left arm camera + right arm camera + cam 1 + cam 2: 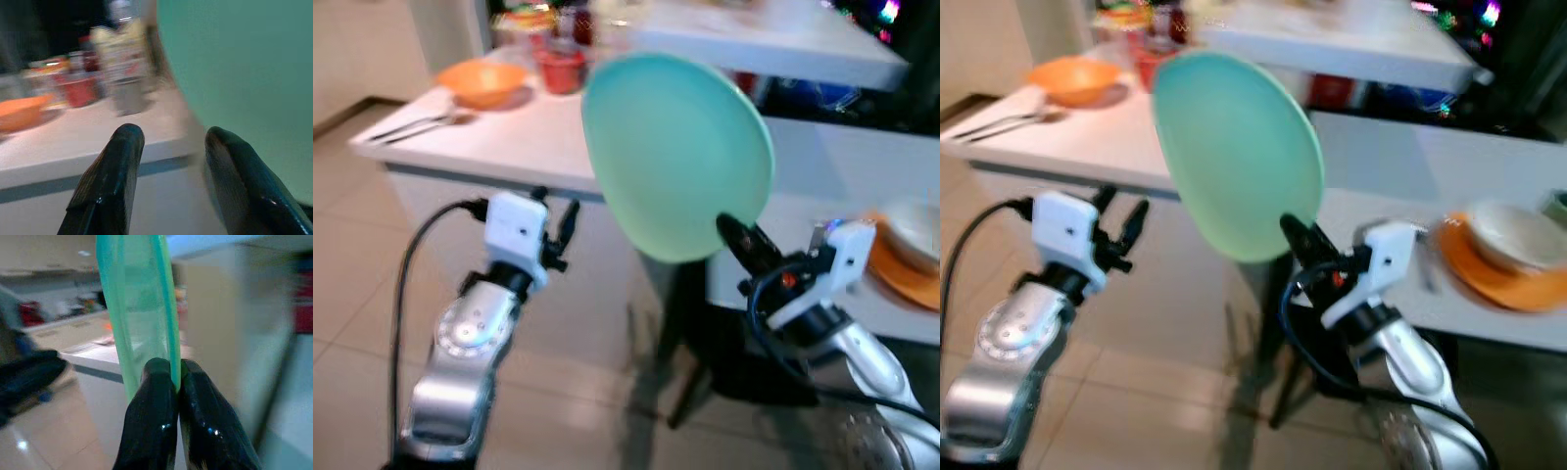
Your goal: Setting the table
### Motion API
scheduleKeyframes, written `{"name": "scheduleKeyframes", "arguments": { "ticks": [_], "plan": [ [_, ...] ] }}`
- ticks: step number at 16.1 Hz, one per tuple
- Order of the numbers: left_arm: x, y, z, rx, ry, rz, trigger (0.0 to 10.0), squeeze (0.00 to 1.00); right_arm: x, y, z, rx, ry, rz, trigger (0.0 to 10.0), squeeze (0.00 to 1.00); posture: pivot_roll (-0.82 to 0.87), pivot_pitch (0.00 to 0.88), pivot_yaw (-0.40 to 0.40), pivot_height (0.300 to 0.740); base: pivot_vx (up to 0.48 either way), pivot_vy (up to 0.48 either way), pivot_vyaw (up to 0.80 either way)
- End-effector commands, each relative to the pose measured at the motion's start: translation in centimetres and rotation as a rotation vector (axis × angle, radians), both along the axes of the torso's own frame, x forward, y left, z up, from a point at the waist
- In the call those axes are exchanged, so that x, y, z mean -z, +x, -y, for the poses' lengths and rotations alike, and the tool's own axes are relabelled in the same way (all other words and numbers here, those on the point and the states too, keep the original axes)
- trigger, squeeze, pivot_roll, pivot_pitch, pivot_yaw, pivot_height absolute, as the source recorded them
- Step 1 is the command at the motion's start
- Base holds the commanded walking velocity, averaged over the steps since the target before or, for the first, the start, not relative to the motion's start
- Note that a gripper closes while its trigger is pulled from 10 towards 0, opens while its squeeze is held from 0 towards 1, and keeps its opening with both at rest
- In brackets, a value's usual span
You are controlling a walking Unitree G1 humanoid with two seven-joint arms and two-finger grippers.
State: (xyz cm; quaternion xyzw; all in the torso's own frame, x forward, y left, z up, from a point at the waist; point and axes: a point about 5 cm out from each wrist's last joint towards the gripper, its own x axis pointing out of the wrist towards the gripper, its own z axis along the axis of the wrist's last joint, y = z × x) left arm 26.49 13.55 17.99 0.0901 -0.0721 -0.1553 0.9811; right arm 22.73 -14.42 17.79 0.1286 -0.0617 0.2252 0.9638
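Observation:
A pale green plate (677, 152) stands on edge in the air in front of the white table (509, 137). My right gripper (736, 235) is shut on its lower rim; the right wrist view shows the fingers (161, 401) pinching the thin green plate (134, 308) edge. My left gripper (556, 220) is raised higher than the table's front edge, left of the plate, open and holding nothing; its two black fingers (117, 161) point at the table. On the table lie an orange bowl (481, 83), cutlery (416, 124) and a red cup (560, 69).
To the right, a lower white surface (1410, 284) carries an orange plate (1498, 264) with a white bowl (1518, 227) on it. Bottles and jars (122, 63) stand at the back of the table. Beige floor tiles (352, 323) lie below.

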Motion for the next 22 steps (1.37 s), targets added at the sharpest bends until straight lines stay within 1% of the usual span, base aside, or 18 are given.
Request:
{"name": "scheduleKeyframes", "arguments": {
  "ticks": [1, 2, 4, 6, 7, 11, 13, 14, 15, 17, 18, 20, 22],
  "plan": [
    [0.1, 0.4, -0.8, -0.022, 0.023, 0.000, 10.0, 0.00, -1.0, 0.3, 0.0, 0.048, 0.023, 0.062, 10.0, 0.00, -0.05, 0.000, 0.002, 0.740, 0.000, -0.446, 0.00],
    [0.0, 0.7, -0.7, -0.017, 0.023, 0.000, 10.0, 0.00, -1.0, 0.5, 0.1, 0.078, 0.041, 0.061, 10.0, 0.00, -0.05, 0.000, 0.002, 0.740, 0.000, -0.446, 0.00],
    [-0.2, 1.0, -0.4, -0.008, 0.026, 0.007, 10.0, 0.00, -0.8, 0.5, 0.4, 0.100, 0.048, 0.056, 10.0, 0.00, -0.05, 0.000, 0.009, 0.740, 0.000, -0.442, 0.00],
    [-0.3, 1.0, -0.3, -0.002, 0.029, 0.010, 10.0, 0.00, -0.6, 0.6, 0.9, 0.138, 0.063, 0.048, 10.0, 0.00, -0.04, 0.000, 0.008, 0.740, 0.000, -0.442, 0.00],
    [-0.1, 1.0, -0.6, -0.006, 0.040, 0.007, 10.0, 0.00, -0.6, 0.8, 1.1, 0.162, 0.086, 0.046, 10.0, 0.00, -0.05, 0.000, 0.006, 0.740, 0.000, -0.442, 0.00],
    [-0.2, 1.4, -0.6, -0.005, 0.033, 0.014, 10.0, 0.00, -0.8, 0.9, 0.9, 0.168, 0.085, 0.053, 10.0, 0.00, -0.05, 0.000, 0.019, 0.740, 0.000, -0.445, 0.00],
    [-0.4, 1.6, -0.1, 0.014, 0.039, 0.021, 10.0, 0.00, -0.7, 1.1, 1.5, 0.210, 0.096, 0.052, 10.0, 0.00, -0.05, 0.000, 0.018, 0.740, 0.000, -0.446, 0.00],
    [-0.5, 1.6, -0.2, 0.016, 0.039, 0.023, 10.0, 0.00, -1.3, 1.4, 1.5, 0.223, 0.098, 0.070, 10.0, 0.00, -0.05, 0.000, 0.018, 0.740, 0.000, -0.442, 0.00],
    [-0.3, 1.7, -0.4, 0.013, 0.045, 0.019, 10.0, 0.00, -1.8, 1.7, 1.4, 0.229, 0.122, 0.081, 10.0, 0.00, -0.06, 0.000, 0.019, 0.740, 0.000, -0.442, 0.00],
    [-0.2, 1.8, -0.5, 0.009, 0.045, 0.018, 10.0, 0.00, -2.2, 1.8, 1.4, 0.232, 0.127, 0.093, 10.0, 0.00, -0.06, 0.000, 0.018, 0.740, 0.000, -0.442, 0.00],
    [-0.4, 1.9, -0.2, 0.014, 0.039, 0.023, 10.0, 0.00, -2.2, 1.8, 1.6, 0.240, 0.131, 0.093, 10.0, 0.00, -0.06, 0.000, 0.016, 0.740, 0.000, -0.442, 0.00],
    [-0.4, 1.8, 0.0, 0.017, 0.039, 0.027, 10.0, 0.00, -1.8, 2.0, 2.5, 0.291, 0.151, 0.073, 10.0, 0.00, -0.04, 0.000, 0.013, 0.740, 0.000, -0.442, 0.00],
    [-0.3, 2.0, -0.6, -0.001, 0.047, 0.025, 10.0, 0.00, -1.8, 2.2, 2.8, 0.330, 0.174, 0.067, 10.0, 0.00, -0.05, 0.000, 0.019, 0.740, 0.000, -0.444, 0.00]
  ]
}}
